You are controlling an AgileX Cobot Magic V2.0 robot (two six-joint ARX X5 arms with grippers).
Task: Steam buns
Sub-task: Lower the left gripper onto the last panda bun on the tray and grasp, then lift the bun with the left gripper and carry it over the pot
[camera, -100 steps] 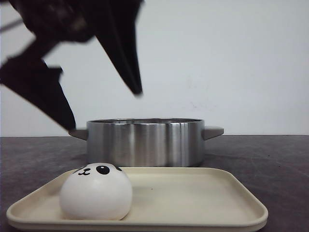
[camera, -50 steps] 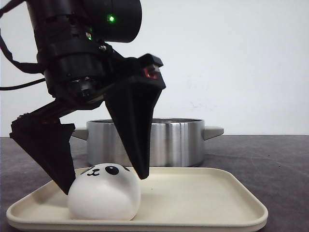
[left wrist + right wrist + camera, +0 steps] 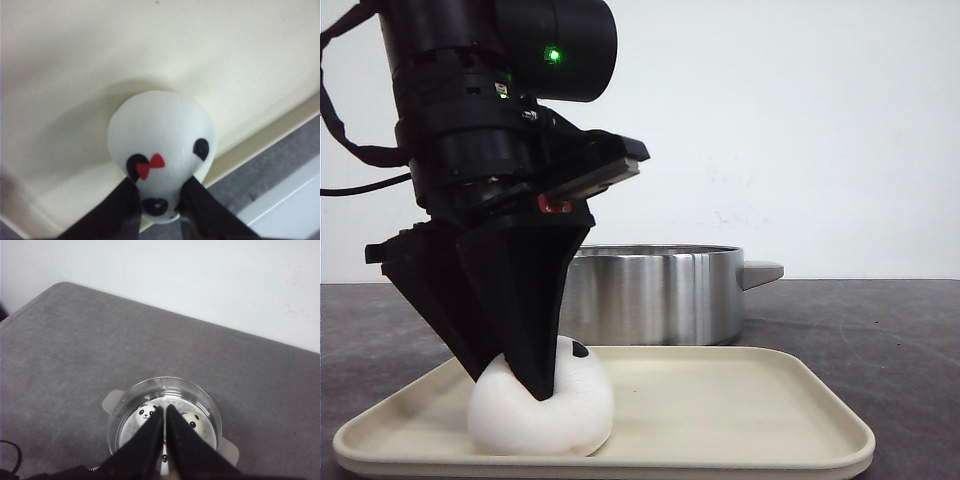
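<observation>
One white panda bun sits at the left end of the cream tray. My left gripper is down over it, and its black fingers pinch the bun's sides. In the left wrist view the bun, with a red bow and black eyes, is squeezed between the fingers on the tray. My right gripper is shut and empty, high above the steel pot. In the pot lie a bun, a second bun and part of a third behind the fingers.
The steel pot with side handles stands just behind the tray on the dark grey table. The tray's right part holds nothing. A white wall rises behind the table. The tray's rim and the grey table lie close to the bun.
My left gripper came down from above the tray, straddled the bun and closed on it. The bun shifted slightly to the right.
</observation>
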